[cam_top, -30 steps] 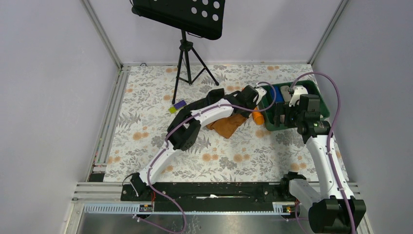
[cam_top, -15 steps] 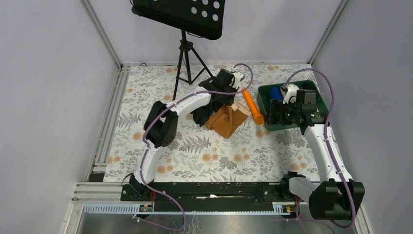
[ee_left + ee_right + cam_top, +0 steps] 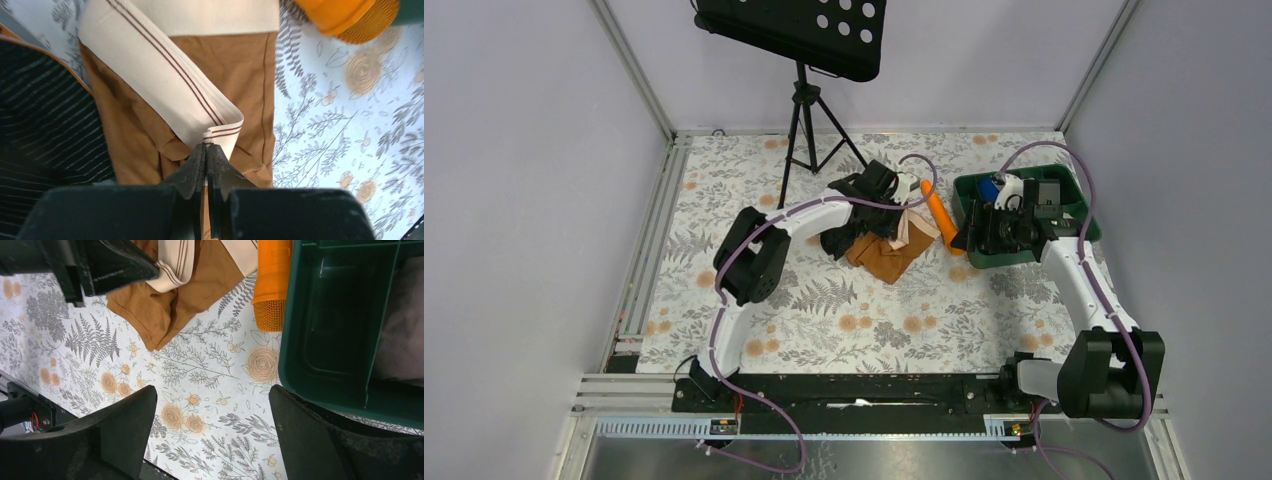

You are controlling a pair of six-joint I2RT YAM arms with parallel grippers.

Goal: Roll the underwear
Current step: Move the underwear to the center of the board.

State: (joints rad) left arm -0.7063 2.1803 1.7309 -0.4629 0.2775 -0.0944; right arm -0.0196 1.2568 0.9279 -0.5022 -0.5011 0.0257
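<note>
Pinching a fold of the pale waistband (image 3: 165, 75), the left gripper (image 3: 206, 146) is seen fully closed. Its two black fingers are pressed together, with the striped edge of the band caught between their tips. The underwear (image 3: 889, 255) is found on the floral cloth (image 3: 724, 200) to the left of the green bin (image 3: 1079, 200) and apart from it. The orange cylinder (image 3: 941, 218) lies between garment and bin. The caramel fabric is rumpled, and the waistband is drawn up and over it from the far edge. A black garment (image 3: 839, 240) is seen touching the underwear on the side away from the bin.

In the picture from a second earlier, the left arm is stretched low across the garment, its gripper close to the bin's left wall and not yet closed. Now that gripper (image 3: 904, 205) is set over the underwear's far edge, farther from the bin. The underwear, largely covered by the arm before, is exposed, and more of the cylinder is shown.

The right gripper (image 3: 212, 395) is held wide open, with nothing between its fingers. A second earlier it is seen above the bin's interior. It is now placed at the bin's left rim, over the cloth beside the cylinder's near end.
</note>
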